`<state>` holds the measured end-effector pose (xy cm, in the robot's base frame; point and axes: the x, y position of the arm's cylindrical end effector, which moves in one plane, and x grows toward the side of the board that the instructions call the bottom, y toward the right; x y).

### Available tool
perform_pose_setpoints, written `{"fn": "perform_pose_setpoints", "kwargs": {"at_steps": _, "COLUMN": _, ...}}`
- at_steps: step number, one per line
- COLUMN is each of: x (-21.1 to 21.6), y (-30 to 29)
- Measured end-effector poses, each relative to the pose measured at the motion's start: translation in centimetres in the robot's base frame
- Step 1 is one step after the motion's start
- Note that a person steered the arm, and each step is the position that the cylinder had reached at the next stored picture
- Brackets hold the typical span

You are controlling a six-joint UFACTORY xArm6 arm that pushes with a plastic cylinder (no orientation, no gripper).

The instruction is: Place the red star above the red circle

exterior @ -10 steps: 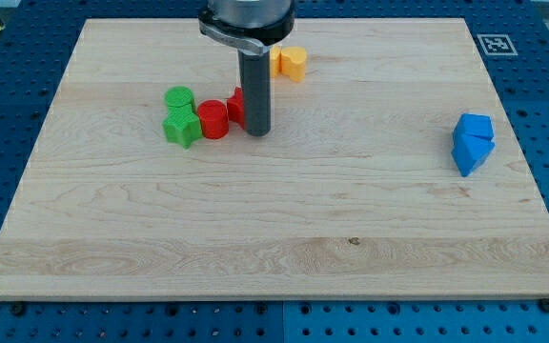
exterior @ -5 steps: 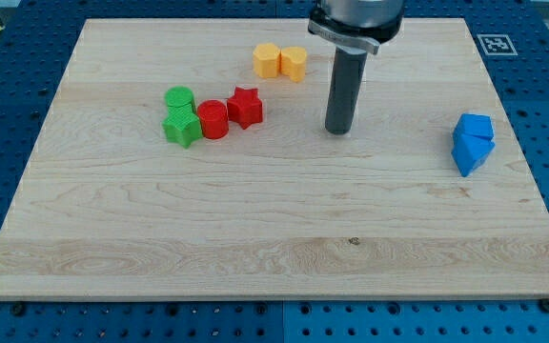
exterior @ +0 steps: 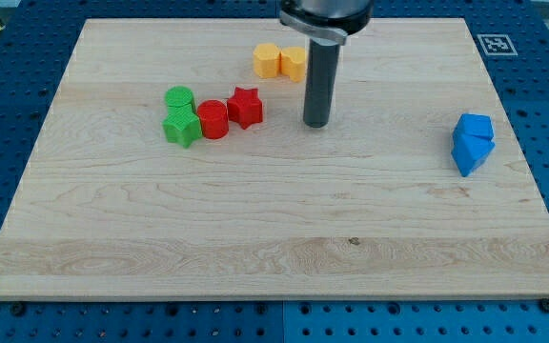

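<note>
The red star [exterior: 246,106] lies on the wooden board, touching the right side of the red circle [exterior: 213,119], slightly higher in the view. My tip [exterior: 316,124] rests on the board to the right of the red star, a clear gap away from it. The rod rises to the view's top, just right of the yellow blocks.
A green circle [exterior: 179,97] and a green star [exterior: 181,127] sit against the red circle's left. Two yellow blocks [exterior: 280,62] lie near the view's top. Two blue blocks [exterior: 472,143] lie at the view's right. The board's edge [exterior: 274,296] runs along the view's bottom.
My tip moved from beside the red star far to the right, then came back a little to the left. The blocks have not moved in the last half second.
</note>
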<state>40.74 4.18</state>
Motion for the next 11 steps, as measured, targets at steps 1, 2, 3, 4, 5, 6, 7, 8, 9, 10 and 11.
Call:
{"fn": "perform_pose_setpoints", "kwargs": {"at_steps": 1, "x": 1.3, "y": -2.1}}
{"fn": "perform_pose_setpoints", "kwargs": {"at_steps": 2, "x": 1.3, "y": -2.4}}
{"fn": "perform_pose_setpoints", "kwargs": {"at_steps": 3, "x": 1.3, "y": -2.7}}
{"fn": "perform_pose_setpoints", "kwargs": {"at_steps": 4, "x": 1.0, "y": -5.7}}
{"fn": "perform_pose_setpoints", "kwargs": {"at_steps": 5, "x": -0.2, "y": -5.9}}
{"fn": "perform_pose_setpoints", "kwargs": {"at_steps": 6, "x": -0.9, "y": -5.9}}
{"fn": "perform_pose_setpoints", "kwargs": {"at_steps": 7, "x": -1.7, "y": -7.6}}
{"fn": "perform_pose_setpoints", "kwargs": {"at_steps": 8, "x": -2.1, "y": -7.8}}
{"fn": "perform_pose_setpoints", "kwargs": {"at_steps": 9, "x": -2.1, "y": -4.9}}
{"fn": "perform_pose_setpoints", "kwargs": {"at_steps": 10, "x": -3.2, "y": -5.0}}
{"fn": "perform_pose_setpoints", "kwargs": {"at_steps": 11, "x": -5.8, "y": -7.9}}
